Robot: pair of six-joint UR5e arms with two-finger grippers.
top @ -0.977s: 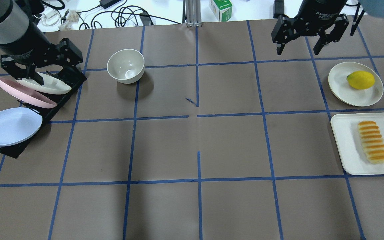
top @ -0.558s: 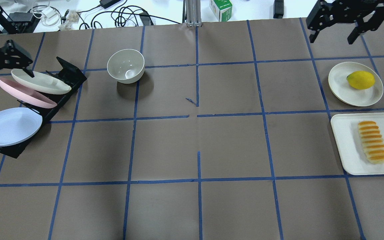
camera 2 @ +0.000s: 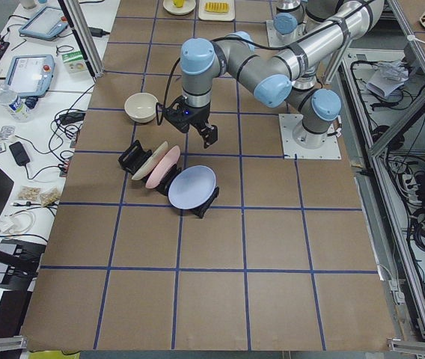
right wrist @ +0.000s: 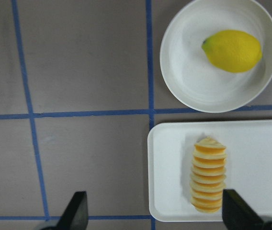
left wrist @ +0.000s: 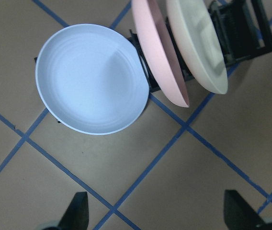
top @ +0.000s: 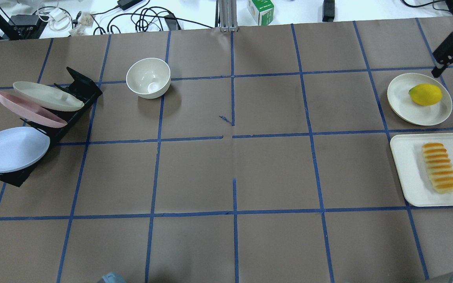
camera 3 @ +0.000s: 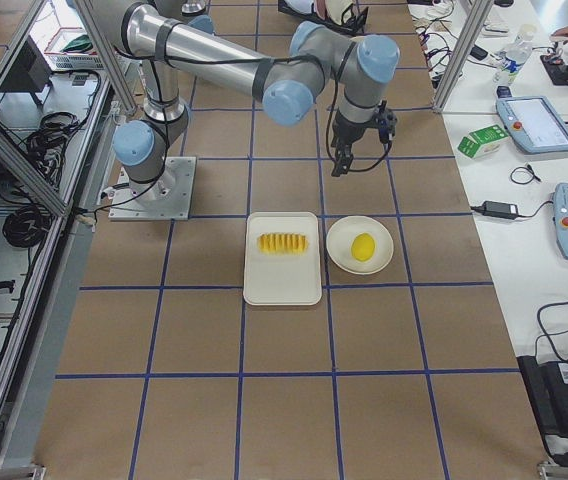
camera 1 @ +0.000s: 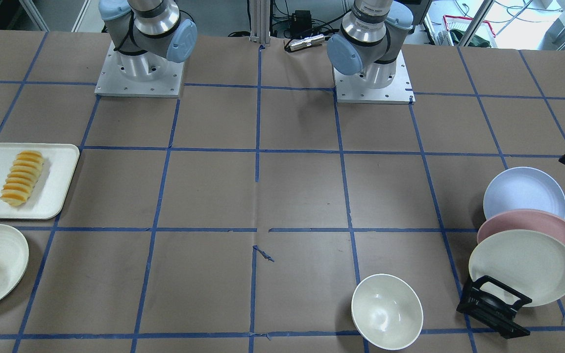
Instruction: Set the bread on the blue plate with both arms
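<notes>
The bread (top: 440, 168) lies on a white tray (top: 411, 173) at the table's right edge; it also shows in the right wrist view (right wrist: 208, 175). The blue plate (top: 12, 148) leans in the front slot of a black rack (top: 81, 88) at the left, and shows in the left wrist view (left wrist: 92, 79). My left gripper (left wrist: 159, 213) hangs open and empty high above the rack, beside the blue plate. My right gripper (right wrist: 155, 213) is open and empty, high above the table beside the tray. In the overhead view only part of the right gripper (top: 452, 49) shows.
A pink plate (top: 30, 110) and a cream plate (top: 47, 96) stand in the same rack behind the blue one. A white bowl (top: 148, 78) sits at the back left. A cream plate (top: 401, 100) with a yellow fruit (top: 426, 94) sits behind the tray.
Both grippers have moved outward and down. The left one has left the overhead view on the left; the right one has gone to the right edge. Nothing on the table moved.
</notes>
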